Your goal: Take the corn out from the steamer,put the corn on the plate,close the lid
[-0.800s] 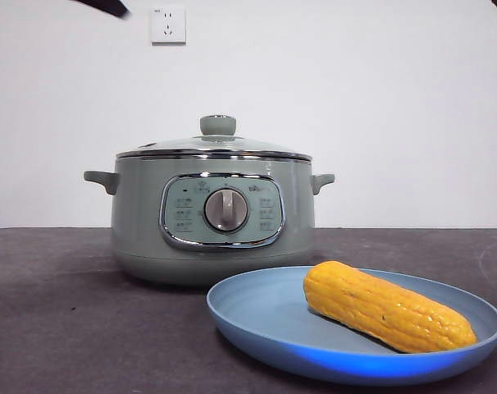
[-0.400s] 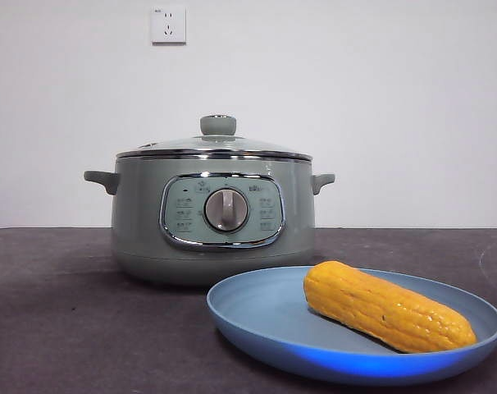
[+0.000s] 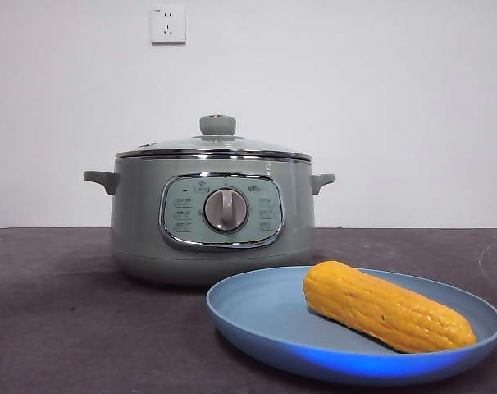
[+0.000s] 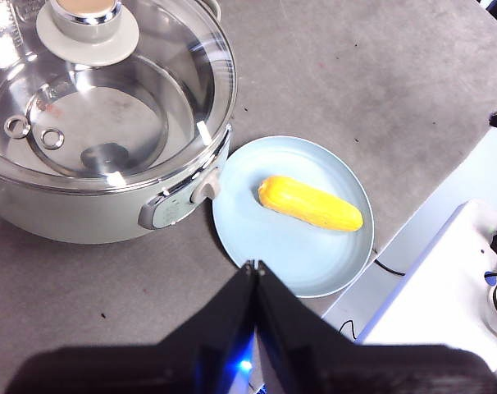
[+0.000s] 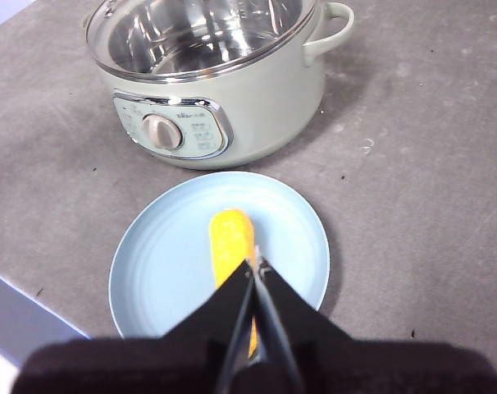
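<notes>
The corn lies on its side on the plate, resting on the plate's floor toward its 3 o'clock half in the front view, blunt end pointing to 10 o'clock and tapered end to 4 o'clock. It sits wholly inside the rim and touches nothing else.

The plate stands on the table just in front of the steamer, at the steamer's 5 o'clock. From above the plate's rim comes very near the steamer's control panel; whether they touch cannot be told.

The steamer sits upright, dial facing the front camera, one side handle at 9 o'clock and one at 3 o'clock. The lid is seated on the steamer's rim, level, knob on top at centre. Through the glass the pot's inner floor shows.

The left gripper hangs high above the table, over the plate's near rim, its jaws pressed together with nothing between them. The right gripper likewise hangs high, over the corn, jaws closed tip to tip and empty. Neither arm appears in the front view.

A wall socket is fixed above the steamer at 12 o'clock.
</notes>
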Robot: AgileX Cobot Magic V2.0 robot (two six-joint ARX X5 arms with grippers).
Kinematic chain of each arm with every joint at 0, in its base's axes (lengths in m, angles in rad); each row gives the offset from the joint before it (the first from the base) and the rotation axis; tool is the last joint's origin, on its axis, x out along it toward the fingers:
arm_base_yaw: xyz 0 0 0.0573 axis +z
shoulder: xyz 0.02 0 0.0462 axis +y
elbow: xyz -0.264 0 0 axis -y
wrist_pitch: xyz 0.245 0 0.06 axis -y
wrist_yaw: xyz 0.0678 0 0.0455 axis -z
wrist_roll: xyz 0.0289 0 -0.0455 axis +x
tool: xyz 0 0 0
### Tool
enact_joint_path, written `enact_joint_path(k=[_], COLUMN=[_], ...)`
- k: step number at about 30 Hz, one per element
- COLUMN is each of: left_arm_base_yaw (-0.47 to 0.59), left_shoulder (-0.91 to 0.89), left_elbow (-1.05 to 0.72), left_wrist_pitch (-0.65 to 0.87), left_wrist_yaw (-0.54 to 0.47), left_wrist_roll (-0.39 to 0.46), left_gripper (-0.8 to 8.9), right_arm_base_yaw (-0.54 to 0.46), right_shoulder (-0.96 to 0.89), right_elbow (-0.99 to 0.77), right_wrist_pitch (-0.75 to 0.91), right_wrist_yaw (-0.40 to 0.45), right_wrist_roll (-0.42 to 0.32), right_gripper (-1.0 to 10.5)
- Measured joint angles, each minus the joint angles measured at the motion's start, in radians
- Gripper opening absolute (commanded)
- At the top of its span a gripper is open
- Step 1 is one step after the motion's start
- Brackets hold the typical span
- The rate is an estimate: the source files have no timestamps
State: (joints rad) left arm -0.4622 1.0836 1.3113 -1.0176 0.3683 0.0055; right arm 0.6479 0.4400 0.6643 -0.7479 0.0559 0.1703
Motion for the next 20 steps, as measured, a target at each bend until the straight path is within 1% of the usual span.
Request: enact_joint_path(k=[12, 16, 19, 20], left_arm_base_yaw=[0.000, 0.000, 0.000, 0.000], left_shoulder=[0.000, 0.000, 0.000, 0.000], left_elbow=[0.000, 0.000, 0.000, 0.000], left_wrist_pitch=[0.001, 0.028, 0.036, 0.050], left_wrist_yaw=[0.000, -0.005, -0.032, -0.056], left_wrist_roll=[0.000, 0.000, 0.021, 0.034], left_gripper=[-0.03, -0.03, -0.03, -0.03], right_arm_base_yaw=[0.000, 0.000, 0.000, 0.000], right_shoulder=[0.000, 0.000, 0.000, 0.000], right_elbow=[0.000, 0.000, 0.000, 0.000], right_wrist_pitch=[0.000, 0.000, 0.000, 0.000], right_wrist_yaw=[0.000, 0.000, 0.000, 0.000], right_wrist_roll=[-0.001, -0.001, -0.001, -0.001], right_gripper=[0.0, 0.0, 0.0, 0.0])
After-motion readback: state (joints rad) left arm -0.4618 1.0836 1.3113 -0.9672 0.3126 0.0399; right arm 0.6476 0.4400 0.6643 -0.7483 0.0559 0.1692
